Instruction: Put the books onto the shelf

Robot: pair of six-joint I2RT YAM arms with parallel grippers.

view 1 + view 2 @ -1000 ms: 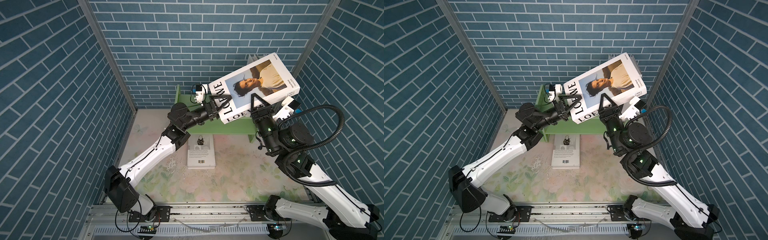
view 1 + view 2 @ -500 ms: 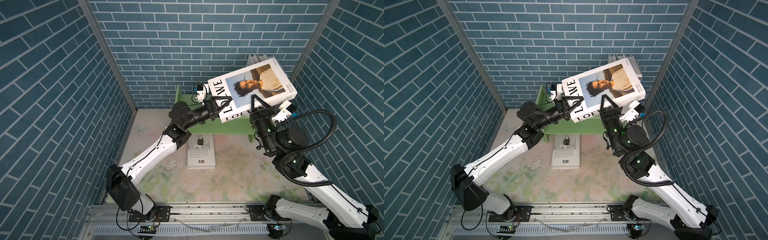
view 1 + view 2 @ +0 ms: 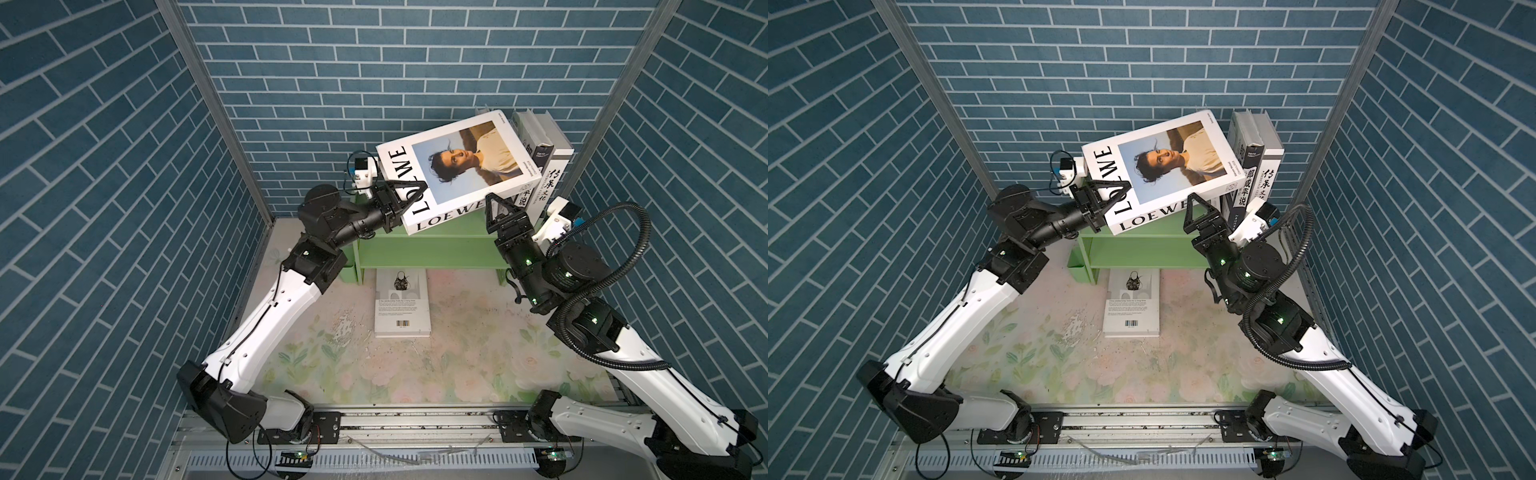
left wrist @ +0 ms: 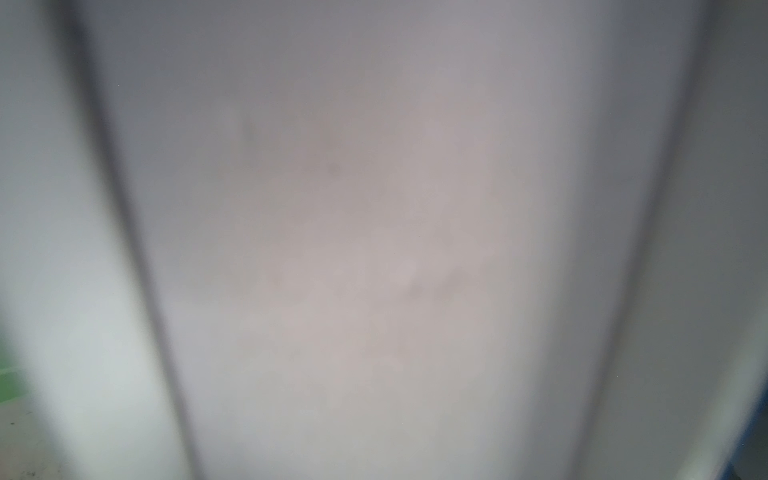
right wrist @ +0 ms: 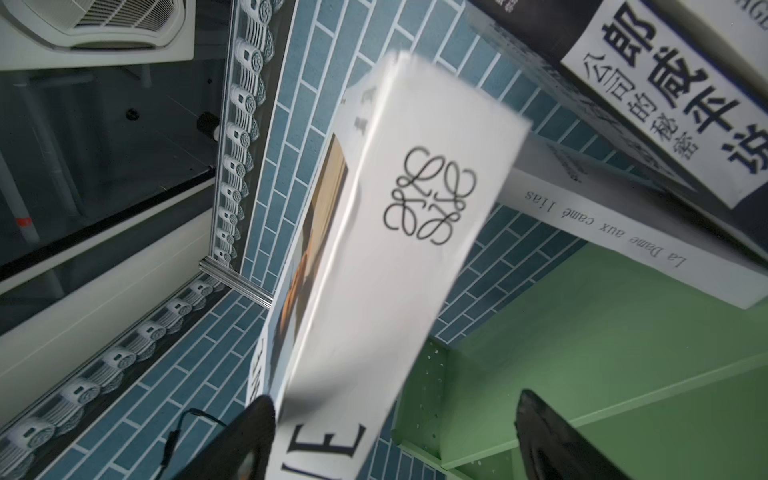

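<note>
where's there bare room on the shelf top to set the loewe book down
Bare: the green shelf top from its left end to the standing books, under the tilted LOEWE book; also the floral mat beside the flat white book. Crowded: the shelf's right end, with those books and the open right tool.

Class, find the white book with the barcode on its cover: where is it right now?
In both top views the barcode book lies flat on the floral tabletop, near the middle, directly in front of the green shelf.
</note>
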